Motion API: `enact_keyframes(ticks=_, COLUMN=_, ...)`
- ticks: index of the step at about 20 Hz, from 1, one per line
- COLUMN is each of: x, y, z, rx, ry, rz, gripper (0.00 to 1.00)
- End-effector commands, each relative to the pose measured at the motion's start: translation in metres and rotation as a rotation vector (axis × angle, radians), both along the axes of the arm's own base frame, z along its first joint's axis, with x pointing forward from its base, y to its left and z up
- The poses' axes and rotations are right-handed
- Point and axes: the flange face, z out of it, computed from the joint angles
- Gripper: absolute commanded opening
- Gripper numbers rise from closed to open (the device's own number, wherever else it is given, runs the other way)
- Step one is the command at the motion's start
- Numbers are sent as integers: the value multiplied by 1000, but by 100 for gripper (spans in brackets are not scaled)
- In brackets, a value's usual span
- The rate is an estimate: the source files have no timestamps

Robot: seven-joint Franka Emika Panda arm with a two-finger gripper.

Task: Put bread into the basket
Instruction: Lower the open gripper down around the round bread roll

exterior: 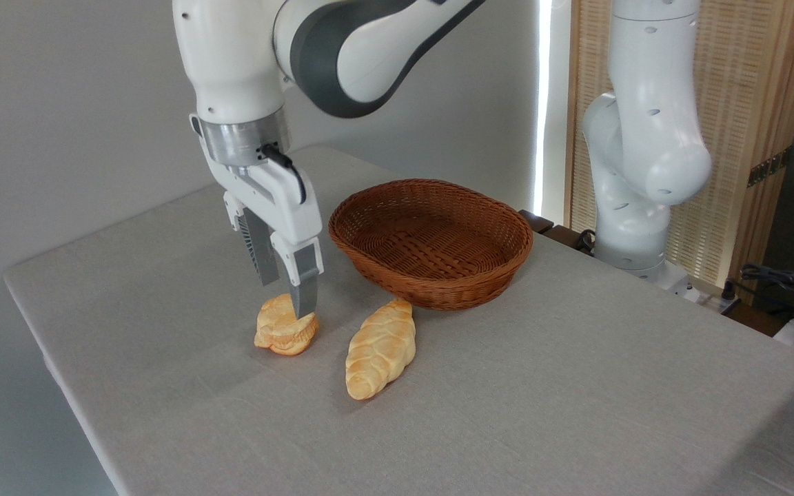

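Note:
The bread (280,331), a small lumpy golden-orange bun, lies on the grey tablecloth left of centre. My gripper (287,297) hangs straight above it, open. The near fingertip (304,303) overlaps the bun's upper right side, while the far fingertip ends just above the bun's back. The far finger does not touch the bun; whether the near one does cannot be told. The reddish-brown oval wicker basket (438,293) stands empty to the right and behind the bun, a short gap away.
A longer pale-yellow braided loaf (380,348) lies between the bun and the basket's front wall, close to both. A second white robot arm (635,172) stands at the table's far right edge. Cables (783,282) lie beyond it.

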Motion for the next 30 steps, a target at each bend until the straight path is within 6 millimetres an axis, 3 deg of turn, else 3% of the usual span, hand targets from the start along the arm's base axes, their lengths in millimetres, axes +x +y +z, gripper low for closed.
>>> enact_keyframes(ticks=1, x=-4, y=-19, z=-25, rx=-12, ry=-3, rz=-44, gripper=100)
enact_keyframes(ticks=7, x=-6, y=-32, z=-32, rx=-6, ry=6, rz=-56, gripper=100)
enact_keyframes(ticks=11, x=-4, y=-36, z=-48, rx=13, ry=24, rz=-69, gripper=100)
enact_keyframes(ticks=19, x=5, y=-40, z=-68, rx=32, ry=12, rz=-73, gripper=100)
enact_keyframes(ticks=23, x=5, y=-40, z=-69, rx=33, ry=17, rz=-69, gripper=99)
enact_keyframes(ticks=24, x=5, y=-40, z=-69, rx=33, ry=17, rz=-70, gripper=85)
enact_keyframes(ticks=26, x=5, y=-41, z=-68, rx=32, ry=14, rz=-72, gripper=43)
enact_keyframes(ticks=27, x=5, y=-40, z=-67, rx=32, ry=14, rz=-72, gripper=37)
enact_keyframes(ticks=30, x=5, y=-41, z=-68, rx=32, ry=16, rz=-74, gripper=38)
